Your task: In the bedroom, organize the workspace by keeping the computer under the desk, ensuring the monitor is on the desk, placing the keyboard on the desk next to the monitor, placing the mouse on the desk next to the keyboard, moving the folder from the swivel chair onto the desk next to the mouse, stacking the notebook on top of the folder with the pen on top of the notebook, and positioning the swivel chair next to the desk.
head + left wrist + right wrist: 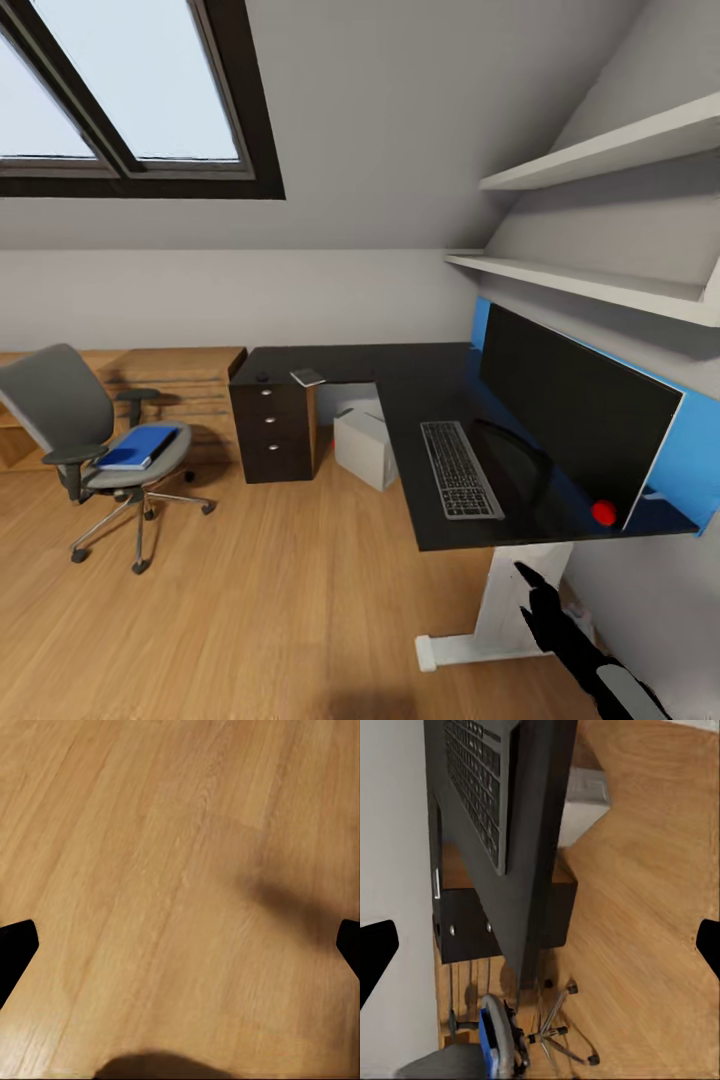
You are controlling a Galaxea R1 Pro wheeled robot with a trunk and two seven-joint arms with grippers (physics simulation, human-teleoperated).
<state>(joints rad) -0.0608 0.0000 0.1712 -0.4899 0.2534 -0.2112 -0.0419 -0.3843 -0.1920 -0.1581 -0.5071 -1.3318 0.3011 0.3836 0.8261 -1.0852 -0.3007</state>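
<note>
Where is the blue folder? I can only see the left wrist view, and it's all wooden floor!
Observer: In the head view, the folder lies on the seat of the swivel chair.
Operator: Is the keyboard on the desk yet?
Observer: Yes. The keyboard lies on the desk, in front of the monitor.
Operator: What about the computer?
Observer: The computer stands on the floor, beside the dark drawer unit.

blk desk (400, 375), blue folder (140, 446), grey chair (60, 410), blk monitor (575, 410)
</note>
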